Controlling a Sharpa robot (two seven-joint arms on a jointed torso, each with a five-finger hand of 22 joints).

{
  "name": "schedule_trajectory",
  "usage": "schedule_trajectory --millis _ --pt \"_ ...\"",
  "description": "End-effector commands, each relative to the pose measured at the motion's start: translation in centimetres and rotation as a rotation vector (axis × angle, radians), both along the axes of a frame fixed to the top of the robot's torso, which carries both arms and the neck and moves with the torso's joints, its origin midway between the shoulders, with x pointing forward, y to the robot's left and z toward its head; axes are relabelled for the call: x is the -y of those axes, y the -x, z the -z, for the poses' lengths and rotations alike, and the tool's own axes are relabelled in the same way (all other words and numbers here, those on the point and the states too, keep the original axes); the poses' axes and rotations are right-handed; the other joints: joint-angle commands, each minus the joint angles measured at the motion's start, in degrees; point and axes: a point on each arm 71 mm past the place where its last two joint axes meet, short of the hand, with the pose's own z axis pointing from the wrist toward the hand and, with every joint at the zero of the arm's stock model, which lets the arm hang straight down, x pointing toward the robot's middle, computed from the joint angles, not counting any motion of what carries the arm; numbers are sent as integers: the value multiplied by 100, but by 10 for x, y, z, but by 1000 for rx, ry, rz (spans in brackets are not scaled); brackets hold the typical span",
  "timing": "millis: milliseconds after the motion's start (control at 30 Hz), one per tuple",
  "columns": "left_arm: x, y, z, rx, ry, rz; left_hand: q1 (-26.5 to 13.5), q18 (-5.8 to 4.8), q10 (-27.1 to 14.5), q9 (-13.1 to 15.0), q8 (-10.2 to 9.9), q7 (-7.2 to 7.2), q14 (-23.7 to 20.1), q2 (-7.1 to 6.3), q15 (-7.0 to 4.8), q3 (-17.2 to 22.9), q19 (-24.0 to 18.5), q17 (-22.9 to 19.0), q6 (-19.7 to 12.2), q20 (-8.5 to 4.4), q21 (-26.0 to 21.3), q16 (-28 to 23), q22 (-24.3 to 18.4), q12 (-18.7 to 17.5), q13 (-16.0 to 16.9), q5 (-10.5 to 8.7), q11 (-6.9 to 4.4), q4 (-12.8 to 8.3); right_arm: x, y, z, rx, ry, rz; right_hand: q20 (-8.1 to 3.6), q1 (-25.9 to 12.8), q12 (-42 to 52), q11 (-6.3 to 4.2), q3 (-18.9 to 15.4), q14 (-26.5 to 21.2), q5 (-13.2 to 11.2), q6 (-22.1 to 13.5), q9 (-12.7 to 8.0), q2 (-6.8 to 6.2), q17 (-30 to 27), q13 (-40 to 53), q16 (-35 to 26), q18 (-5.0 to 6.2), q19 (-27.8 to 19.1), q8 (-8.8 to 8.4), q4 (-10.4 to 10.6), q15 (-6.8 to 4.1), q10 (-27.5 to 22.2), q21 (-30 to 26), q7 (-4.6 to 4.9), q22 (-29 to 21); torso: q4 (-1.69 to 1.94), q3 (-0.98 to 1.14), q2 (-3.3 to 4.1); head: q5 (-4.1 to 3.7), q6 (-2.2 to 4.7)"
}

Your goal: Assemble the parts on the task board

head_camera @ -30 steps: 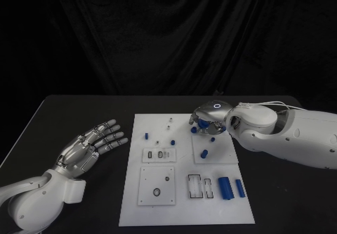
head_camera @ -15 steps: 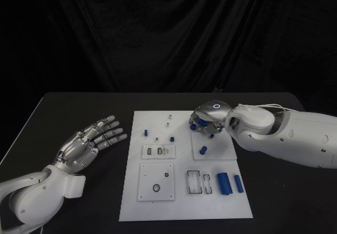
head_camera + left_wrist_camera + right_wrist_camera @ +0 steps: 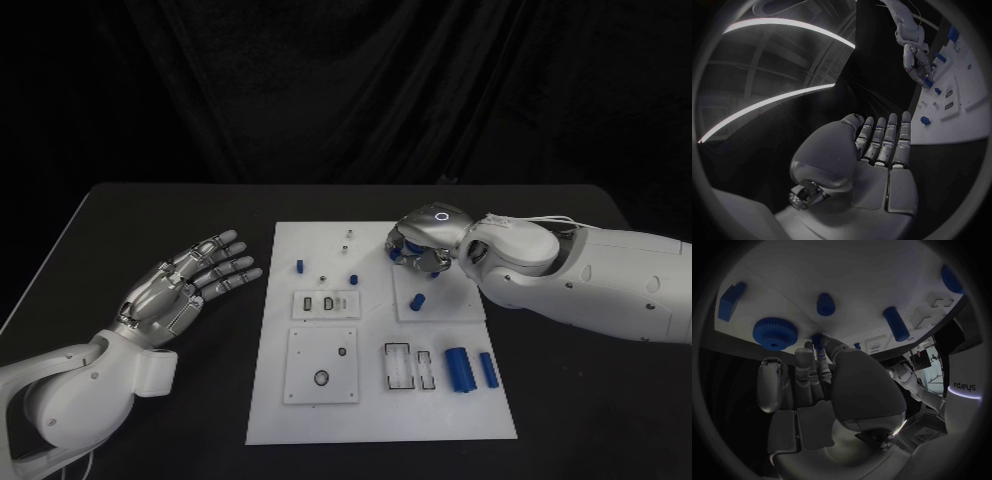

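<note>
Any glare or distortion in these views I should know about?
Head view: evenly lit, task board bright against the black table, no blown-out glare. Left wrist view: bright curved streaks above the left hand, fisheye bends the board's edge. Right wrist view: dim, right hand shadowed.

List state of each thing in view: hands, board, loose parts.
left hand: open, palm up, fingers apart, off the board's left side, holding nothing.
right hand: over the board's far right area, fingers pinching a small blue part.
task board: flat on the table.
blue gear: on the board by the right hand, not held.
two blue cylinders: lying flat, near right of the board.
</note>
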Motion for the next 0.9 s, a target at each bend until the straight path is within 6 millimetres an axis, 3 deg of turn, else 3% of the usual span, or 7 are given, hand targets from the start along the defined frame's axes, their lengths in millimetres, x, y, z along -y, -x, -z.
schedule_trajectory --millis 33,100,333,467,667,900 --pt "-2 -1 -7 75 53 -22 -37 -98 10 1 14 36 11 0 56 41 -39 7 12 8 -8 26 -7 25 -5 12 47 7 -1 1 -1 33 -23 -26 -21 -13 -31 -42 29 53 -23 259 95 19 35 -1 -16 -110 83 109 -4 -12 190 48 41 121 0 -5 -10 18 -21" --pt "-2 -1 -6 74 53 -21 -37 -99 10 1 13 38 11 1 58 46 -39 7 11 8 -8 27 -7 25 -5 11 48 5 -1 1 -2 37 -28 -29 -40 5 -60 -89 33 90 -29 416 176 34 62 1 -13 -125 130 170 -22 -35 373 72 73 187 6 -3 -11 21 -30" --pt "-2 -2 -5 71 51 -18 -39 -113 11 0 8 47 12 2 71 88 -43 8 3 9 -6 39 -7 23 -7 3 58 -12 -3 3 -4 61 -53 -43 -127 80 -209 -240 -30 162 -31 968 565 95 20 0 -87 -143 193 486 -132 -126 1039 95 11 281 6 -1 -15 14 -31" --pt "-2 -3 -4 69 49 -19 -40 -117 10 0 8 50 11 3 75 103 -45 8 6 9 -5 43 -7 21 -8 1 62 -18 -6 5 -10 81 -108 -53 -180 139 -362 -314 -76 249 -18 1078 786 104 58 -16 -116 -131 163 599 -207 -185 1380 62 23 242 4 -1 -21 49 -1" --pt "-3 -2 -4 66 43 -24 -41 -123 10 1 9 53 10 4 79 124 -46 9 11 9 -4 48 -7 20 -9 -4 66 -26 -20 0 -33 103 -164 -64 -195 234 -686 -290 -54 247 -49 967 942 111 -57 -67 -239 -123 137 535 -260 -176 1469 22 87 206 3 -6 -28 139 19" --pt "-1 -4 -3 66 42 -21 -44 -127 12 2 13 56 10 -4 83 136 -46 9 23 9 -2 52 -6 20 -9 -7 68 -34 -47 -16 -49 106 -182 -81 -161 255 -908 -236 -39 228 -107 833 987 115 -103 -80 -296 -108 88 404 -254 -135 1432 -25 121 143 8 -17 -36 176 14"
